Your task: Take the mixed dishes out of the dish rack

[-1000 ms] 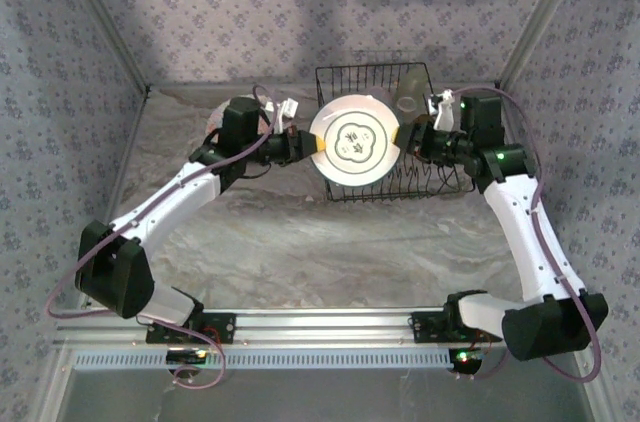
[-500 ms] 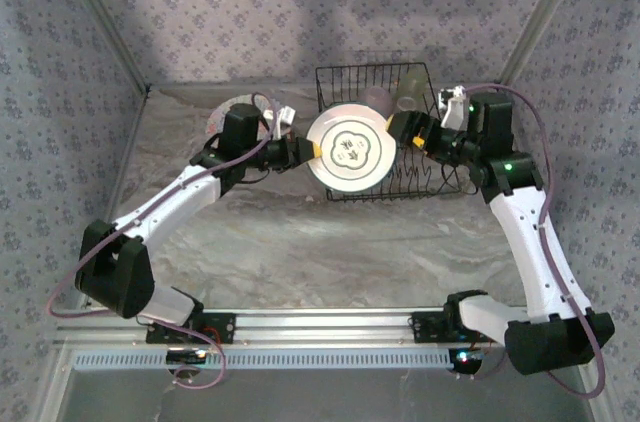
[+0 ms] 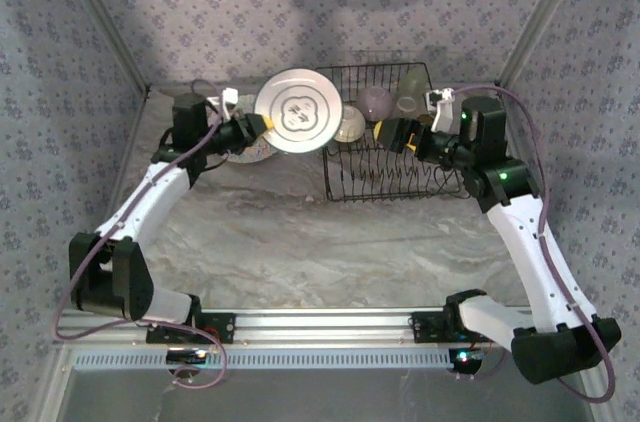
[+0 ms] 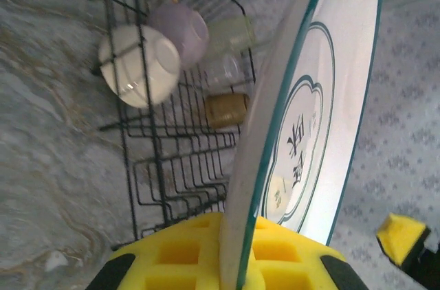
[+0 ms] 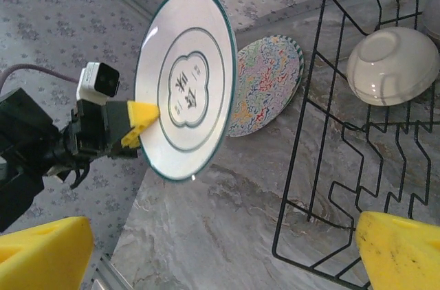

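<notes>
**Left tool** [image 3: 262, 125]: yellow pads [image 4: 172, 255] pinched narrow on the rim of the white plate [image 3: 297, 112], gripping the plate's left edge as seen from above.

**White plate:** white, with dark green rings and a central emblem. It is held tilted in the air, clear of the surface [image 3: 300, 232], just left of the dish rack's far-left corner. Its decorated face is turned toward the right tool.

**Right tool** [image 3: 397, 132]: jaws spread wide with nothing between them. It hangs over the dish rack [image 3: 390, 197], right of its middle, and points left toward the held plate.

**Dish rack:** black wire basket standing on the far, right-of-centre part of the surface. Upright tines show across its near half.

**Rack contents, left to right along the far side:**
- Cream bowl [image 3: 348, 124], at the far-left corner, tipped so its base shows.
- Lilac bowl [image 3: 377, 102], just right of the cream bowl and also tipped.
- Pale cups [image 3: 410, 92], further right against the far wire wall.
- Tan cup [image 4: 227, 110], on its side, nearer than the other cups.

**Squiggle-patterned plate** [image 5: 265, 87]: multicoloured, lying flat on the surface outside the rack. It sits just left of the rack's far-left corner, beneath the left tool and the held plate
</notes>
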Robot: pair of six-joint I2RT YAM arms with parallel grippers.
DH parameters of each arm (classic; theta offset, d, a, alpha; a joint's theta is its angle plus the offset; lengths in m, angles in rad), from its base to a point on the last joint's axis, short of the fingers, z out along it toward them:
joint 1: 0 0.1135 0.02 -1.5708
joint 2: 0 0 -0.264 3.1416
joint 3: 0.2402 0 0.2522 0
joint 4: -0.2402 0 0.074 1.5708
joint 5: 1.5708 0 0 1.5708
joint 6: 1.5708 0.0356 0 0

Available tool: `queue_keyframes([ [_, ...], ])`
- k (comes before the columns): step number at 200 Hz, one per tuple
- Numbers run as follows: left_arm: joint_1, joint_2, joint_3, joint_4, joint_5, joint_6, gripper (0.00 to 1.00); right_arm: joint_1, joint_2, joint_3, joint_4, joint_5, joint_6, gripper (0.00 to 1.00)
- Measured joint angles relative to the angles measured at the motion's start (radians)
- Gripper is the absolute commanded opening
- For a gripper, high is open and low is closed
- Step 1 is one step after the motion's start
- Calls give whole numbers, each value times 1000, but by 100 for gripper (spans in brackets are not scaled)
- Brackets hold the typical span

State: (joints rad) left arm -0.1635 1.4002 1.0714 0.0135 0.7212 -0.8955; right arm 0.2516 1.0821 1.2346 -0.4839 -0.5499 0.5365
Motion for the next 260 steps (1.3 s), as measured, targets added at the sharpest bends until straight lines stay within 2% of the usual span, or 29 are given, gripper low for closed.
queue_keyframes([
  [37, 104, 17, -32, 32, 0, -24, 0, 11, 0, 0, 6, -5, -10, 100],
  [93, 185, 163, -32, 117, 0, -58, 0, 30, -14, -7, 6, -9, -29, 100],
  [175, 209, 405, -6, 176, -1, -82, 0, 66, -37, -65, 18, -14, -29, 100],
  [260, 249, 567, 109, 185, -4, -81, 0, 83, -46, -73, 16, -10, -29, 100],
])
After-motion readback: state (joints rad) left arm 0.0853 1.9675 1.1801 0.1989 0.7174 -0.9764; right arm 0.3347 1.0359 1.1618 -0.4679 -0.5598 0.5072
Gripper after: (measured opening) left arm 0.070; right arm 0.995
